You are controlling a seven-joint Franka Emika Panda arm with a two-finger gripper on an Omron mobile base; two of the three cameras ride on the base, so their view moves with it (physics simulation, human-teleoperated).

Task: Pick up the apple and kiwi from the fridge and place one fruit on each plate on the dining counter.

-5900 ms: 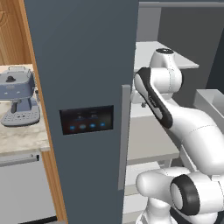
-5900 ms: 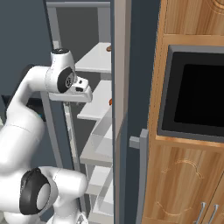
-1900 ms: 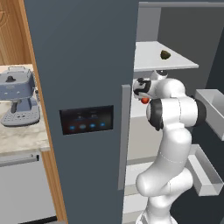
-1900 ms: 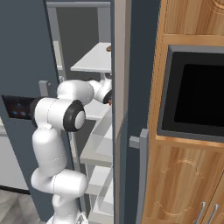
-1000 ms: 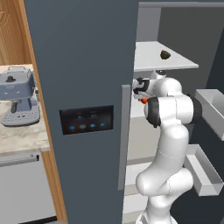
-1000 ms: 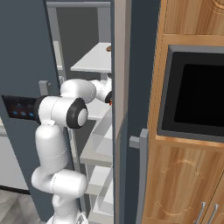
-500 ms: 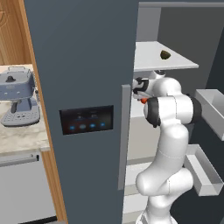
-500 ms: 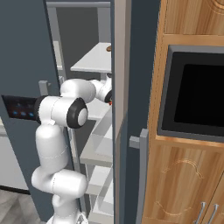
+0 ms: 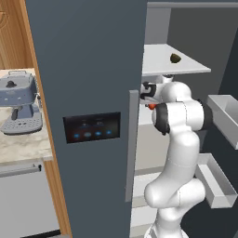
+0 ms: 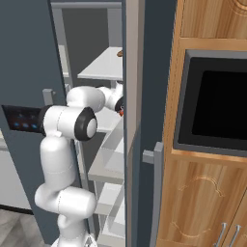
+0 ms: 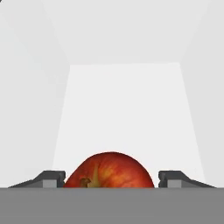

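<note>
Hand view: apple between gripper fingertips.

Three cameras on one open fridge

The left base view looks from behind the arm, forward past the door face onto the shelves. The right base view faces the same shelves from the other side, along the door's edge. The hand view sits inside the fridge, very close above the apple, looking down at the white shelf.
</note>
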